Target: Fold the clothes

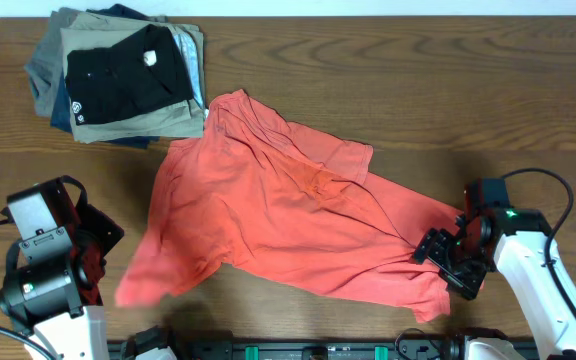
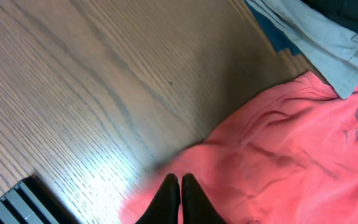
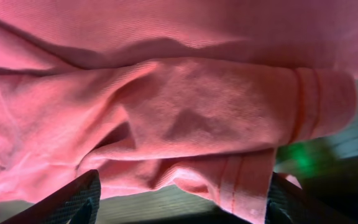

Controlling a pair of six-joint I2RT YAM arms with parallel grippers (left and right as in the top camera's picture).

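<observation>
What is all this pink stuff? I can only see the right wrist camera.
Observer: A coral-red T-shirt, spread out crumpled on a wooden table.
Operator: Is my other claw grabbing it too?
Observer: The left gripper is shut, tips over the shirt's near left edge; it pinches no cloth.
Operator: Anything else there?
Observer: A stack of folded clothes in the far left corner, a black one on top.
</observation>
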